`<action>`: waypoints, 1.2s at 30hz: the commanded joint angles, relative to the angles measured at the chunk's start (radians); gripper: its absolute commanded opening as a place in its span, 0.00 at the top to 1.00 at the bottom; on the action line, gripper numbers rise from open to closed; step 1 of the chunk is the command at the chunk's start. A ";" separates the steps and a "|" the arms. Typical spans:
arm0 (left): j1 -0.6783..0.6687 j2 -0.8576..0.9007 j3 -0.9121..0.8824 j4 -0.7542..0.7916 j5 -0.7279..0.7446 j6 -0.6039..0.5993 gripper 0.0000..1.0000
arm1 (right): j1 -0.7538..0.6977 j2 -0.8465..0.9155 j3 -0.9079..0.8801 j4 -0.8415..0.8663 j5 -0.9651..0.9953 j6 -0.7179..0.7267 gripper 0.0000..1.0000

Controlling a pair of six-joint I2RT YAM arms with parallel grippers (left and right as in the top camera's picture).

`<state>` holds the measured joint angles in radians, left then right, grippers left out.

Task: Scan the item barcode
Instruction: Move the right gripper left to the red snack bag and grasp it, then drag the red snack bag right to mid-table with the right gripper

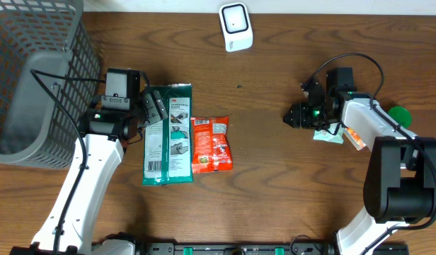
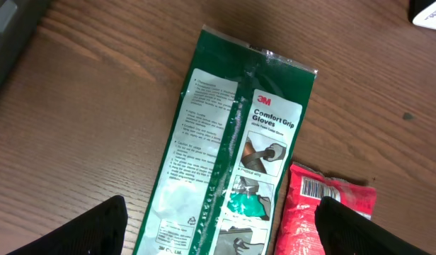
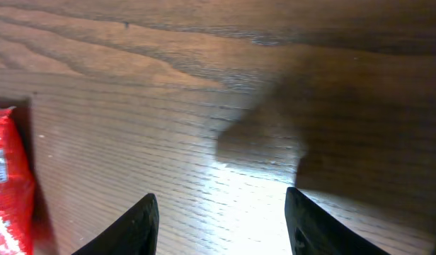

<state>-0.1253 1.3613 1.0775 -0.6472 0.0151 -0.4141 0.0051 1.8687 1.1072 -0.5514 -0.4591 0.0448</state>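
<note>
Left claw [image 1: 153, 108] hung spread above the 3M gloves pack [image 1: 168, 138], probably to grasp it; right claw [image 1: 294, 115] gaped empty.

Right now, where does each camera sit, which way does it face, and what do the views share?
Overhead: above the table, looking straight down; both arms with left gripper, right gripper.
Left wrist: on the left arm, facing down at the green glove pack; own fingertips in bottom corners.
Right wrist: on the right arm, low over bare wood; own fingertips at bottom.
Shared: red packet in all three.
</note>
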 commanded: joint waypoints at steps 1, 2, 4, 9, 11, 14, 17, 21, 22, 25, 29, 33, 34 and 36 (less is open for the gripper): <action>0.003 -0.003 0.002 0.000 -0.020 0.013 0.15 | 0.010 -0.013 0.019 0.010 -0.047 0.002 0.46; 0.003 -0.003 0.002 0.000 -0.020 0.013 0.15 | 0.014 -0.013 0.019 0.011 -0.047 0.002 0.45; 0.003 -0.003 0.002 0.000 -0.020 0.013 0.15 | 0.024 -0.013 0.019 0.015 -0.047 0.002 0.44; 0.003 -0.003 0.002 0.000 -0.020 0.014 0.15 | 0.089 -0.013 0.019 0.047 -0.048 0.003 0.43; 0.003 -0.003 0.002 0.000 -0.020 0.013 0.15 | 0.121 -0.013 0.019 0.063 -0.048 0.013 0.41; 0.003 -0.003 0.002 0.000 -0.020 0.013 0.14 | 0.173 -0.013 0.019 0.092 -0.048 0.066 0.39; 0.003 -0.003 0.002 0.000 -0.020 0.013 0.15 | 0.227 -0.013 0.019 0.121 -0.048 0.147 0.37; 0.003 -0.003 0.002 0.000 -0.020 0.013 0.15 | 0.302 -0.013 0.019 0.157 -0.047 0.241 0.35; 0.003 -0.003 0.002 0.000 -0.020 0.013 0.15 | 0.323 -0.013 0.019 0.167 -0.047 0.260 0.35; 0.003 -0.003 0.002 0.000 -0.020 0.013 0.15 | 0.378 -0.013 0.018 0.190 -0.047 0.298 0.35; 0.003 -0.003 0.002 0.000 -0.020 0.013 0.15 | 0.439 -0.013 0.018 0.217 -0.031 0.340 0.34; 0.003 -0.003 0.002 0.000 -0.020 0.013 0.15 | 0.484 -0.013 0.018 0.224 0.011 0.360 0.35; 0.003 -0.003 0.002 0.000 -0.020 0.013 0.14 | 0.492 -0.013 0.018 0.223 0.022 0.364 0.35; 0.003 -0.003 0.002 0.000 -0.020 0.013 0.15 | 0.508 -0.012 0.017 0.223 0.047 0.370 0.36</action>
<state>-0.1253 1.3613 1.0775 -0.6472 0.0151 -0.4141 0.4904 1.8687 1.1099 -0.3309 -0.4614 0.3790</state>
